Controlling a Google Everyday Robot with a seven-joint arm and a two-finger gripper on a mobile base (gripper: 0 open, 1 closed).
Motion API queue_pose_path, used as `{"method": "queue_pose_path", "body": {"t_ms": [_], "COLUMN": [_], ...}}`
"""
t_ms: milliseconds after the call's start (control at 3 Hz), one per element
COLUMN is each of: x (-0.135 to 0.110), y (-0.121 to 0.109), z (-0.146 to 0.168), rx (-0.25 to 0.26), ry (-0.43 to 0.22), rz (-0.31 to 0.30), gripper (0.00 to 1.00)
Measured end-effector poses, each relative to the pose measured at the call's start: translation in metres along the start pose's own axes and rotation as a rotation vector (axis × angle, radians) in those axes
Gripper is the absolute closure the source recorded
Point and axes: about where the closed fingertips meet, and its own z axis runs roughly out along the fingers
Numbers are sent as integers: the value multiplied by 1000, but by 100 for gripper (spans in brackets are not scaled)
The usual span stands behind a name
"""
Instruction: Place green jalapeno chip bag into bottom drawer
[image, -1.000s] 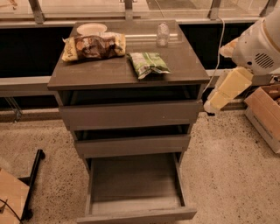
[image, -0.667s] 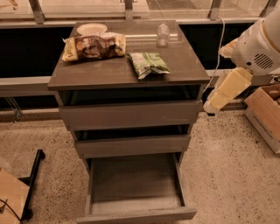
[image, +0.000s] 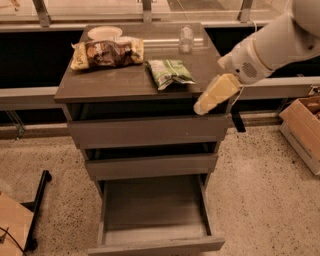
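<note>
The green jalapeno chip bag (image: 169, 73) lies flat on top of the grey-brown cabinet, right of centre. The bottom drawer (image: 155, 245) is pulled out wide and its box is empty. The two drawers above it are only slightly out. My gripper (image: 207, 100) is at the end of the white arm with its cream-coloured tip at the cabinet top's front right corner. It is to the right of the green bag and a little in front of it, not touching it.
A larger brown-and-yellow chip bag (image: 107, 52) and a white bowl (image: 104, 33) sit at the back left of the top, and a clear bottle (image: 186, 39) at the back right. A cardboard box (image: 304, 127) stands on the floor at the right. A black stand (image: 37, 200) and cardboard (image: 12, 225) are at the lower left.
My arm has swung left, from beside the cabinet's right side to over its front right corner, closer to the green bag. The bags and drawers have not moved.
</note>
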Motion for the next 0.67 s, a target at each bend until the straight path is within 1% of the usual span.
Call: {"method": "queue_pose_path", "body": {"t_ms": [333, 667], "x": [-12, -22], "y": [-26, -51], "z": [48, 89], "rx": [-24, -40], "ry": [-77, -133], "rz": [67, 121], "gripper": [0, 0]}}
